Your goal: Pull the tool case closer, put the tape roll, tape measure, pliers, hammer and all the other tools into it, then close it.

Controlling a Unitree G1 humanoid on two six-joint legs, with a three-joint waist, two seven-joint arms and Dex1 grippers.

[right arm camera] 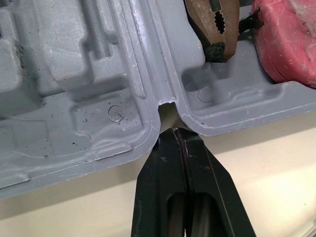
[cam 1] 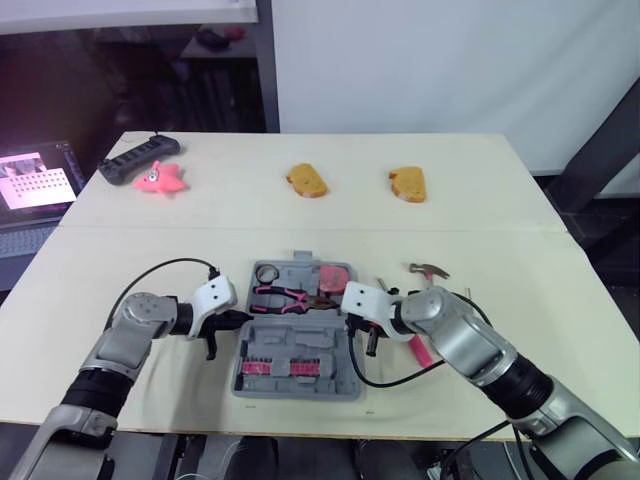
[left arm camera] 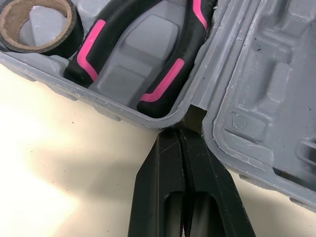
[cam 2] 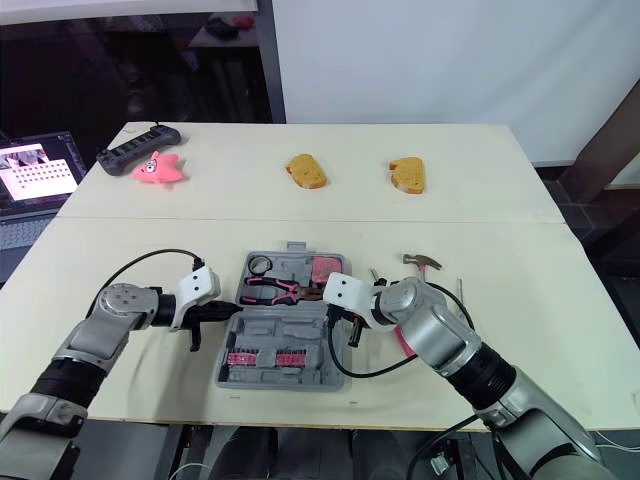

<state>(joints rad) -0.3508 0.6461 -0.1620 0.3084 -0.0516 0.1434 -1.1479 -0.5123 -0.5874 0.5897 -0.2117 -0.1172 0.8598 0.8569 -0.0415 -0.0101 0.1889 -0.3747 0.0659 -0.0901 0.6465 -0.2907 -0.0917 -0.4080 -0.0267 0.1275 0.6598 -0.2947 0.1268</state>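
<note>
So both my grippers are parked at the tool case, one on each end of the hinge line. The case lies open flat on the table.

My left gripper has its fingers pressed flat together with nothing between them. The tips sit right at the little notch where the two halves meet. Whether they're touching the plastic or just shy of it, I can't tell.

My right gripper is doing the same at the opposite notch, closed up and empty, with a sliver of table showing past the tips.

Just past my left fingertips, in the far half, are the pliers, though only the pink-and-black handles show from there. The tape roll is beyond them and cut off at the edge.

Just past my right fingertips is the rusty nose of the pliers, with the pink tape measure beside it, also cropped.

The half nearer me holds a row of bits, too small to make out.

The hammer is out on the table, outboard of my right fingers. The head is clear, but my right arm covers most of the pink handle. There's something thin and metal lying near it that I honestly can't identify.
</note>
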